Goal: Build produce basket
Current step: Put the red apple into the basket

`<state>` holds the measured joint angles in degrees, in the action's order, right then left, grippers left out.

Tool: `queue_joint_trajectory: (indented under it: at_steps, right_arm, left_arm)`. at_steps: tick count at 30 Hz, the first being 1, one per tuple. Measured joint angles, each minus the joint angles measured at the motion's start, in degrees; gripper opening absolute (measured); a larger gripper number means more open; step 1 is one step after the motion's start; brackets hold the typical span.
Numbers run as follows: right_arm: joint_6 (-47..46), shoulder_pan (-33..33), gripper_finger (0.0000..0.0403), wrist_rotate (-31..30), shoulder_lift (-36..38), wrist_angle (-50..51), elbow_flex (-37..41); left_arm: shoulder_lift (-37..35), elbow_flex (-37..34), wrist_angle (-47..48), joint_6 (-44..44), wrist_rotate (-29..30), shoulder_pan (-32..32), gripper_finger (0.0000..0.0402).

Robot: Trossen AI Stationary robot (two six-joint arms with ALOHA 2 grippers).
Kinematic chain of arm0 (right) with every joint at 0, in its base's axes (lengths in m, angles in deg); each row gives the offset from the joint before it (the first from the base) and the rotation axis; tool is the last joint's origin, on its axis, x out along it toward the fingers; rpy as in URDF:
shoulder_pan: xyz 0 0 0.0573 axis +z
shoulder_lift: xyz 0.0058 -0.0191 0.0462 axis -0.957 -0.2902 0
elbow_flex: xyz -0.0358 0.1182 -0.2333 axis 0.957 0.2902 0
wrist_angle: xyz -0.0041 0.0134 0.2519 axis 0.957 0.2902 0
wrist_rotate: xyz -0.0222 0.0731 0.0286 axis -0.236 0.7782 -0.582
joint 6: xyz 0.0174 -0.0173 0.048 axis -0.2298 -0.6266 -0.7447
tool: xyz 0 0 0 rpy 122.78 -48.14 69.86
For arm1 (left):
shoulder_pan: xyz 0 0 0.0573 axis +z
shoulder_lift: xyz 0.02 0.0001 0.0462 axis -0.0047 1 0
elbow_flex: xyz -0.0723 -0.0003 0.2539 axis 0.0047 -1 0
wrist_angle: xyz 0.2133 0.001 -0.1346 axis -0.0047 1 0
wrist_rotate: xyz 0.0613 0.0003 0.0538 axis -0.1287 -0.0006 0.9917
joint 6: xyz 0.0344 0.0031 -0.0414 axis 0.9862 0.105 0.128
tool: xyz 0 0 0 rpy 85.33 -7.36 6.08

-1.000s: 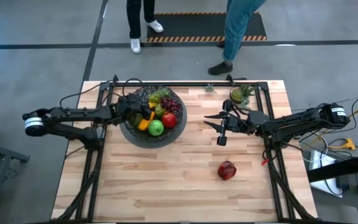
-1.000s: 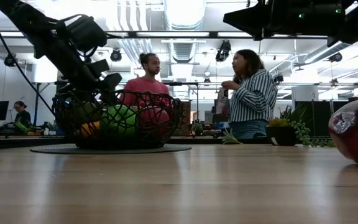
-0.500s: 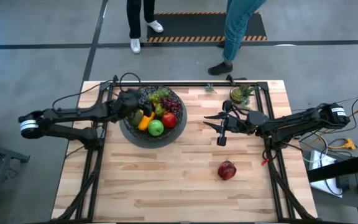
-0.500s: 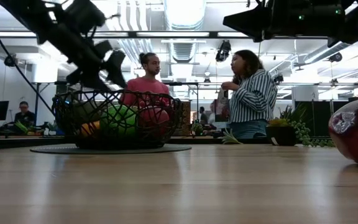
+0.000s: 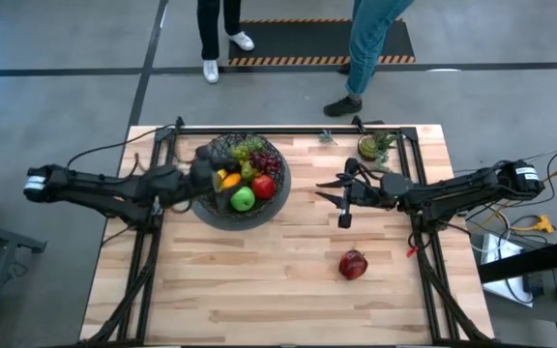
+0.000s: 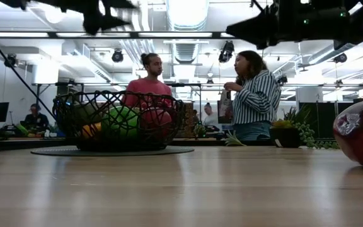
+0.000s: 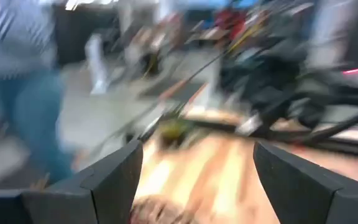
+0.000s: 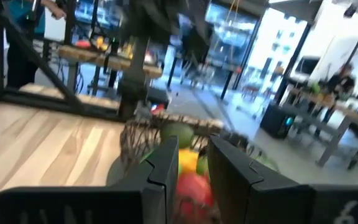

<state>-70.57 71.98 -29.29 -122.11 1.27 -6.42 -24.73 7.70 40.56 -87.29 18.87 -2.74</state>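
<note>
Fruit is filling the basket (image 5: 204, 209) while one red piece (image 5: 353, 263) is lying alone on the tabletop (image 5: 259, 290); right gripper (image 5: 329, 191), fingers narrow and empty, is needing to spread before descending squarely

The black wire basket (image 5: 239, 184) is sitting upright before me, holding most produce (image 5: 248, 176); one dark red fruit (image 5: 353, 263) is lying well apart.

Basket (image 5: 237, 184) far-left on table (image 5: 259, 280), produce (image 5: 248, 177) inside; one fruit (image 5: 353, 263) near-right; my grippers flank basket.
</note>
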Motion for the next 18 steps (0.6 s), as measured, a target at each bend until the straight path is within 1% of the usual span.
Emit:
queue_joint_trajectory:
  at_steps: [5, 7, 9, 14, 18]
  right_arm:
    - [-6.1, 0.1, 0.0075, 0.0, 0.0, 6.6, 0.0]
    - [-7.8, 0.2, 0.0075, 0.0, 0.0, 8.8, 0.0]
    - [-9.4, 0.2, 0.0075, 0.0, 0.0, 9.9, 0.0]
    - [-10.4, 0.2, 0.0075, 0.0, 0.0, 10.4, 0.0]
    - [-10.0, 0.1, 0.0075, 0.0, 0.0, 10.4, 0.0]
  left_arm:
    - [-2.1, 0.1, -8.4, 15.5, -0.9, -10.7, 0.0288]
    - [-2.7, 0.1, -8.7, 20.2, -2.6, -13.7, 0.0288]
    - [-2.9, -0.1, -8.7, 22.7, -5.1, -15.9, 0.0288]
    - [-1.7, -3.3, -8.4, 22.2, -9.4, -17.6, 0.0288]
    - [1.2, -6.9, -11.0, 17.9, -9.8, -17.6, 0.0288]
